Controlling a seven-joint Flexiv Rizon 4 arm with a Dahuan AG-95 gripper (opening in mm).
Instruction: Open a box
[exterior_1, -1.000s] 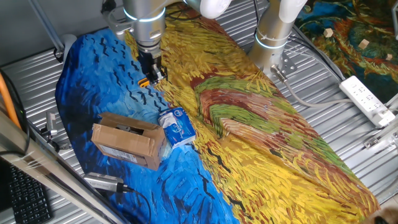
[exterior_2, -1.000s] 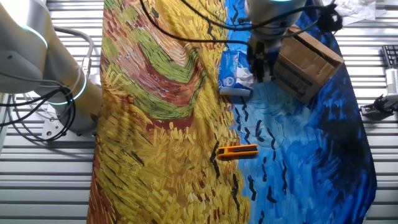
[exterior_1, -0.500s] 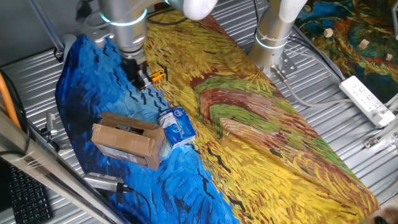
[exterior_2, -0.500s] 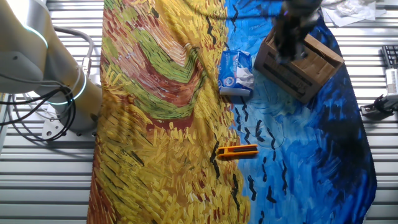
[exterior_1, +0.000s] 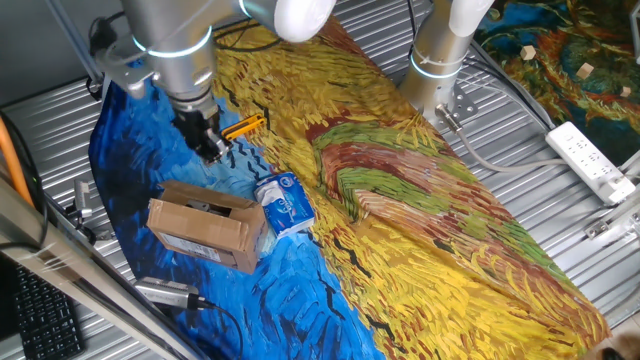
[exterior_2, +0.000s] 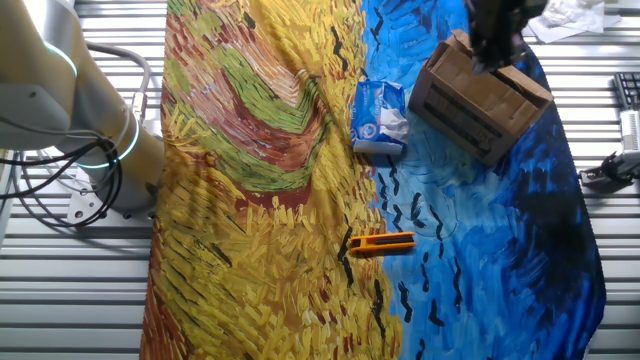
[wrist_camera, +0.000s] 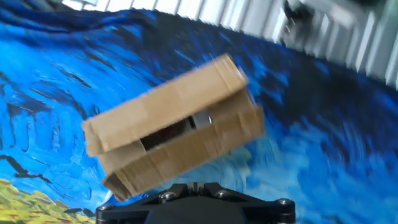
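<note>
Painted cloth (exterior_1: 420, 210) bears the box (exterior_1: 205, 227); jaws above, opening unclear.

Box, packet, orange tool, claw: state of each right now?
box: upright on the blue cloth, flaps partly ajar with a dark gap, not opened out
blue-and-white packet: lying next to the box
orange tool: lying flat, untouched
claw: above the cloth near the box, holding nothing; open or shut unclear

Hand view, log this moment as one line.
fingers: above brown cardboard box, not touching | flaps: slightly ajar | blue-and-white packet: beside box
</note>
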